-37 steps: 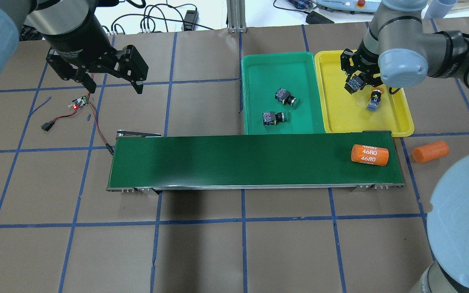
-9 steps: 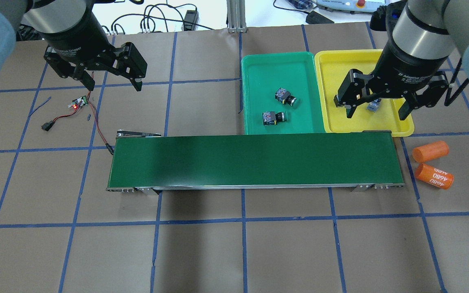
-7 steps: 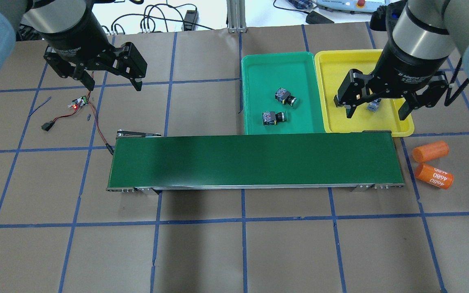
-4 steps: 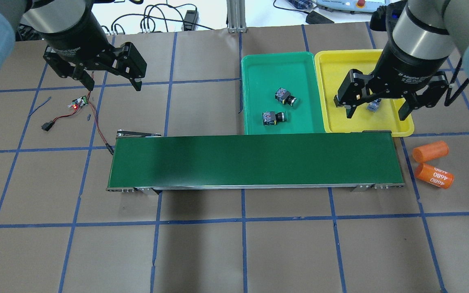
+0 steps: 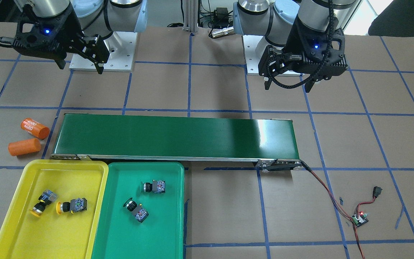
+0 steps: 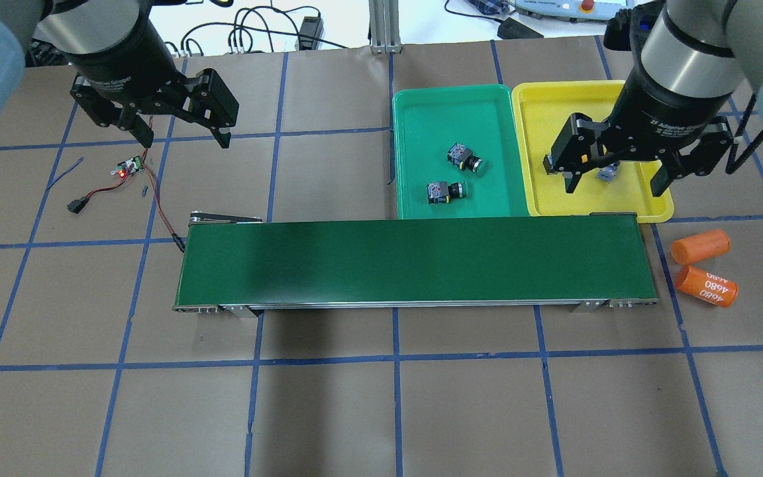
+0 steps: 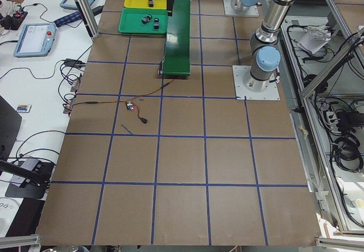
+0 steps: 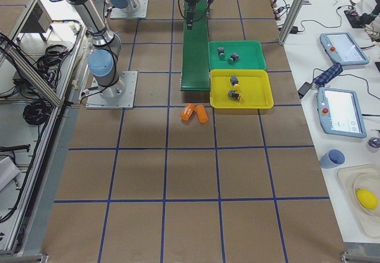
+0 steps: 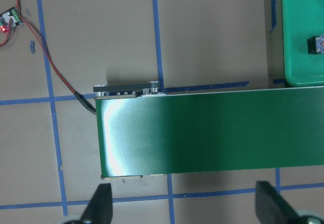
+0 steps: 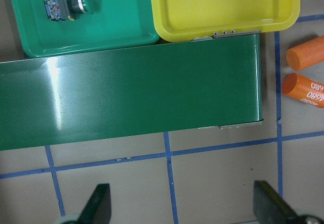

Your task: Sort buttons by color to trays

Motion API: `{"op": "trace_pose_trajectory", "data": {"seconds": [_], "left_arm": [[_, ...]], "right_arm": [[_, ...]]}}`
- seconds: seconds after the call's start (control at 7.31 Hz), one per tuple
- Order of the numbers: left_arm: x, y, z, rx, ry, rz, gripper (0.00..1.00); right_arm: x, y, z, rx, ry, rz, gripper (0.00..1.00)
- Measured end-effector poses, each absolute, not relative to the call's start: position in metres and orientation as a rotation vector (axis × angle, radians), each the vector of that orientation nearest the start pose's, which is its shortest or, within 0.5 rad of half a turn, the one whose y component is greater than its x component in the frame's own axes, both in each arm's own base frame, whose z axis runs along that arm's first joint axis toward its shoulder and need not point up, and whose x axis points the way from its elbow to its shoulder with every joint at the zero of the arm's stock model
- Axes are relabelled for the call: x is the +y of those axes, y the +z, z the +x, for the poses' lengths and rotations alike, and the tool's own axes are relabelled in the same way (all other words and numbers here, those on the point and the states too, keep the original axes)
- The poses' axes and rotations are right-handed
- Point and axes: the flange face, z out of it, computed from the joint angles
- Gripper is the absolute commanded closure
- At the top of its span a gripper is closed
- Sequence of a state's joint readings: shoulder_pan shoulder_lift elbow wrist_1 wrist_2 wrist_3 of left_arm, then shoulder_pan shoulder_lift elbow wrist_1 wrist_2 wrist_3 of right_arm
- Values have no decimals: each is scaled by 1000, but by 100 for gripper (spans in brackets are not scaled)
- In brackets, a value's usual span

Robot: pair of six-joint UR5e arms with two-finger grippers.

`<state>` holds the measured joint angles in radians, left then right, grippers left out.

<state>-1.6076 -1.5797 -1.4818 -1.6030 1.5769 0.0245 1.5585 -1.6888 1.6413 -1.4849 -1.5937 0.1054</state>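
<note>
Left end effector (image 6: pixel 185 136) hangs empty, fingers apart. Two green-capped black push-buttons (image 6: pixel 466 158) lie in the shallow green plastic tray (image 6: pixel 421 109). Two yellow-capped push-buttons (image 5: pixel 72 205) lie in the shallow yellow plastic tray (image 6: pixel 540 112). Right end effector (image 6: pixel 613 189) hangs high, likewise spread and empty. Sorting looks done, so retreat clear of both trays.

The smooth orange plastic cylinder (image 6: pixel 706 286) lying on the brown paper-covered bench (image 6: pixel 474 411) bears "4680" in white, printed in repeated rows around its side. Two rows show in the overhead and front-facing views. White lettering on the black collar above the right claw (image 6: pixel 614 189) reads in part "Adaptive"; the rest is too small to make out. Similar white print above the left claw (image 6: pixel 185 142) cannot be read.
</note>
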Motion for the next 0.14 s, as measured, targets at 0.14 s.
{"op": "trace_pose_trajectory", "data": {"seconds": [0.14], "left_arm": [[-494, 524, -151, 3133, -75, 96, 0]], "right_arm": [[-439, 500, 126, 3160, 59, 186, 0]]}}
